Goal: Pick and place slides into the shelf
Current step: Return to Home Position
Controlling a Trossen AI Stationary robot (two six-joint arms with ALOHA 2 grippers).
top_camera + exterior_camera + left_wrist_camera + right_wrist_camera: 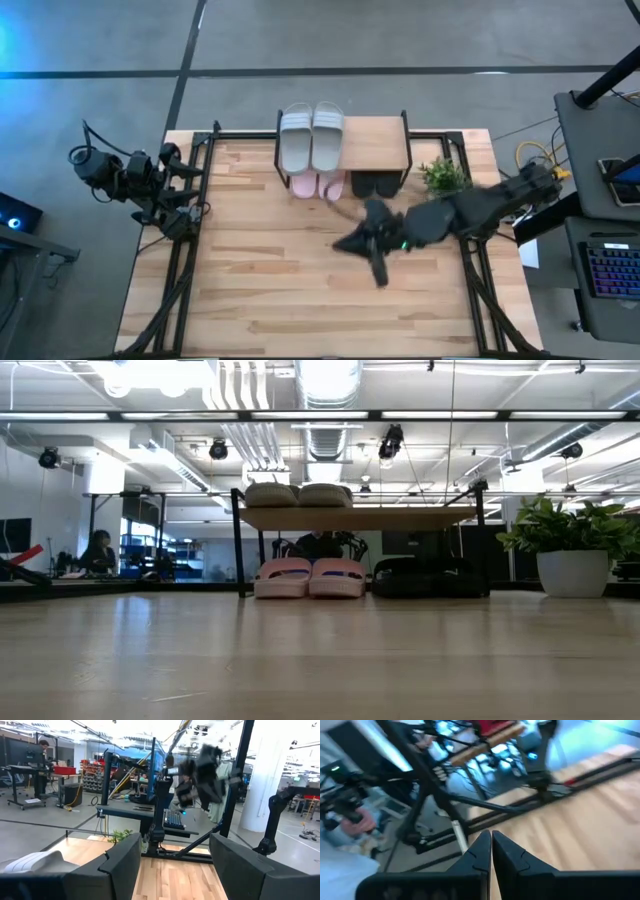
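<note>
Fingers [475, 857] of right gripper [365, 245] pressed together, holding nothing, mid-frame, apart from grey slides [312, 138] atop shelf [378, 140], upper centre. Left gripper [185, 190] fingers partly open, left side.

Left arm [130, 180] is folded up compact at the left rear corner of the tabletop [270, 290]. Its claw [175, 851] has the fingers [122, 862] partly open with nothing between them. Right arm [470, 205] reaches in from the right edge, stretched high over the middle of the tabletop with the wrist bent, and its claw [491, 839] has both fingers pressed together, gripping nothing.
</note>
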